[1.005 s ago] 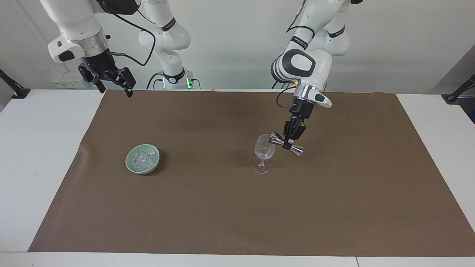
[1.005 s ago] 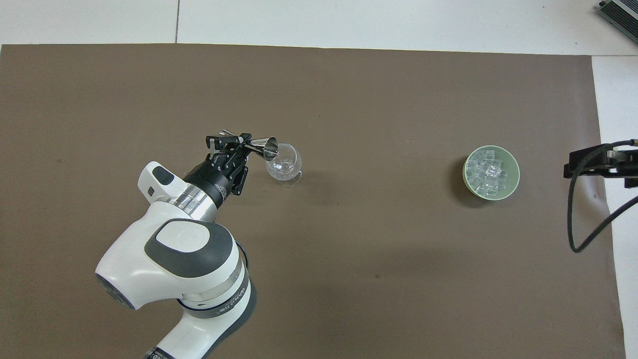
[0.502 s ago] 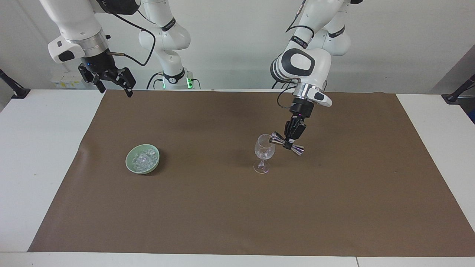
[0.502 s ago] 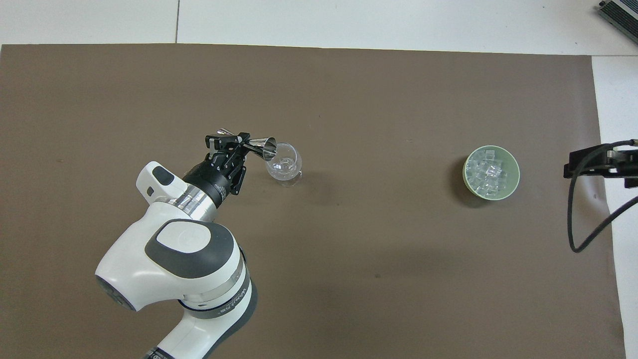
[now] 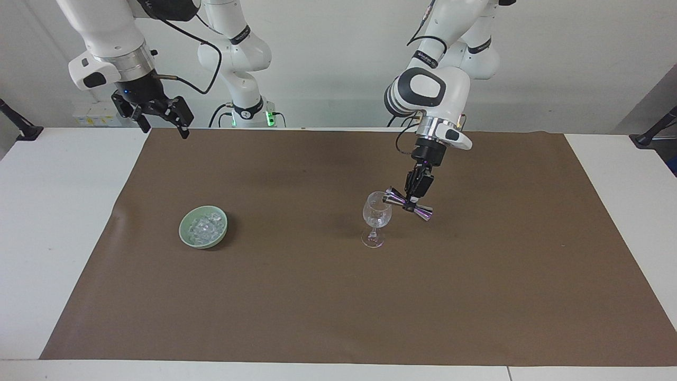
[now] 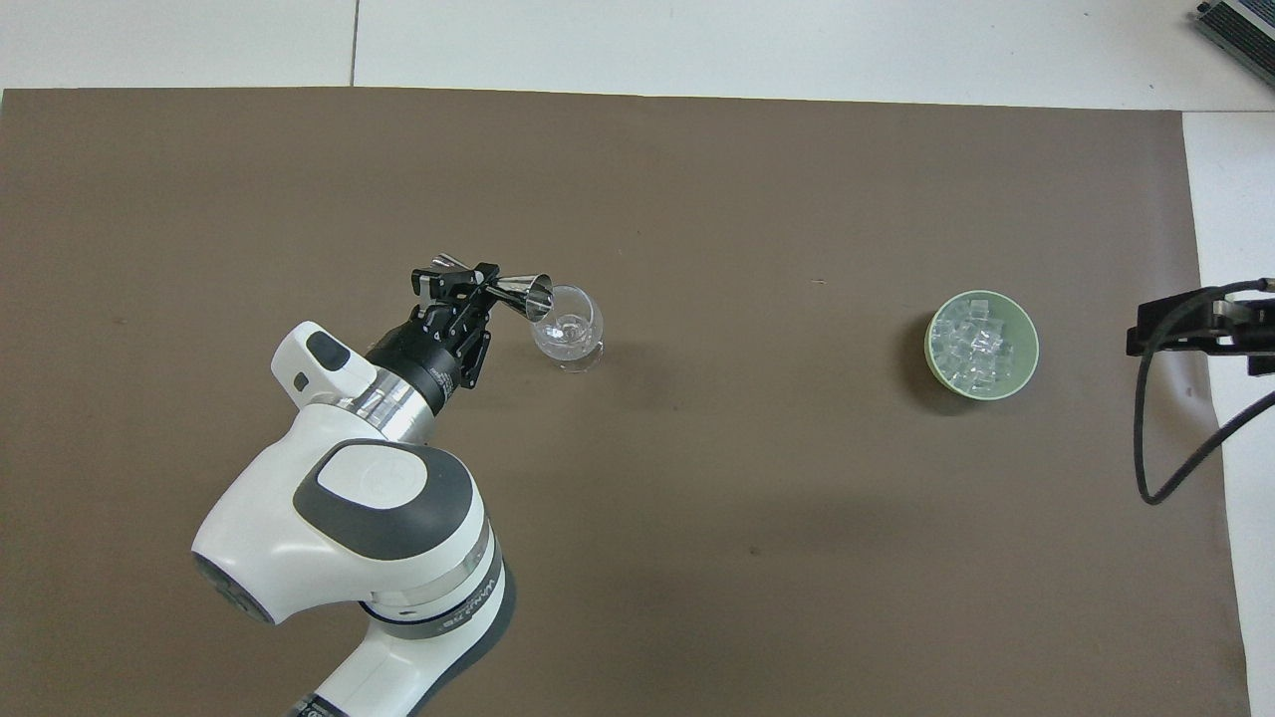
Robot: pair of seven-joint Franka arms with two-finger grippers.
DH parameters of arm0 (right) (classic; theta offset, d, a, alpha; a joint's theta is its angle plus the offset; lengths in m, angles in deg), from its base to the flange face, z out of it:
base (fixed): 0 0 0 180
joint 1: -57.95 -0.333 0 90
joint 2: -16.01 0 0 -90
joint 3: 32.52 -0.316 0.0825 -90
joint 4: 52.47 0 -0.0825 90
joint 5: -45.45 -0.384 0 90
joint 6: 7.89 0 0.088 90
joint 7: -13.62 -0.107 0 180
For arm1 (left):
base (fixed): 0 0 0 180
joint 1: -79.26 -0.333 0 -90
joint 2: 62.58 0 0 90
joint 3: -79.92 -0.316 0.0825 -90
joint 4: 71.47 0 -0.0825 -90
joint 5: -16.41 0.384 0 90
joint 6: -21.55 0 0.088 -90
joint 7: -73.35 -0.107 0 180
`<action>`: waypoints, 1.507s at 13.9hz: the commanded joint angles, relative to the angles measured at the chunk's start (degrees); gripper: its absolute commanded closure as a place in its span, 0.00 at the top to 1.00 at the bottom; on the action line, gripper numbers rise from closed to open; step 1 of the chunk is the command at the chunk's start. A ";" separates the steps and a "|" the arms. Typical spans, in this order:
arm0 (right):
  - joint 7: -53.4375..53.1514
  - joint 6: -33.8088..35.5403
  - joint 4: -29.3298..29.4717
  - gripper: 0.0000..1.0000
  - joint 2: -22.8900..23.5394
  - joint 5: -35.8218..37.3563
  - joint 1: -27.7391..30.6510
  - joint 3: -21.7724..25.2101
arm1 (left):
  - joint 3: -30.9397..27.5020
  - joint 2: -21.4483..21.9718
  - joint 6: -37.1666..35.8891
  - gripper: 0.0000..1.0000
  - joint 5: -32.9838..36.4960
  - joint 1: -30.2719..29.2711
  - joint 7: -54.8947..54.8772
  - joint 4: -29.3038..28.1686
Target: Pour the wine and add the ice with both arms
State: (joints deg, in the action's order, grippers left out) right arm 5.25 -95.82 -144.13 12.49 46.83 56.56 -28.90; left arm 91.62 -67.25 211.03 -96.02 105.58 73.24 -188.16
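Note:
A clear stemmed wine glass point(image 5: 376, 218) point(image 6: 568, 326) stands upright on the brown mat. My left gripper point(image 5: 411, 204) point(image 6: 476, 284) is shut on a silver double-cone jigger point(image 5: 408, 204) point(image 6: 518, 291), held tipped on its side with one mouth at the glass's rim. A heap of clear ice chunks point(image 5: 205, 227) point(image 6: 974, 344) lies in a pale green bowl point(image 5: 186, 236) point(image 6: 1027, 366) toward the right arm's end of the table. My right gripper point(image 5: 163, 126) is open and empty, raised over the mat's edge by its base; in the overhead view only part of it point(image 6: 1195, 329) shows.
The brown mat point(image 5: 338, 296) covers most of the white table point(image 5: 47, 211). A black cable point(image 6: 1155, 438) hangs from the right arm. Black clamps point(image 5: 21, 129) sit at the table's corners nearest the robots.
The left arm's wrist has barely moved and the jigger is still at the glass's rim. The right arm has not moved.

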 commanded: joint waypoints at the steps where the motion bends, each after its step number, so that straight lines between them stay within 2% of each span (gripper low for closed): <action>1: 0.90 0.57 -1.24 1.00 -1.31 -1.30 0.60 -0.28 | -0.71 -0.34 2.65 0.00 1.08 1.81 -0.85 1.20; 21: 0.90 0.57 -1.24 1.00 -1.31 -1.30 0.60 -0.28 | 0.08 -0.69 5.55 0.00 2.74 2.43 -9.37 2.25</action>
State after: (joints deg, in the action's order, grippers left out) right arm 5.25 -95.82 -144.13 12.49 46.83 56.56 -28.90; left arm 92.20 -67.25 214.82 -94.95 106.69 64.72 -187.24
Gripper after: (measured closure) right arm 0.000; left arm 0.789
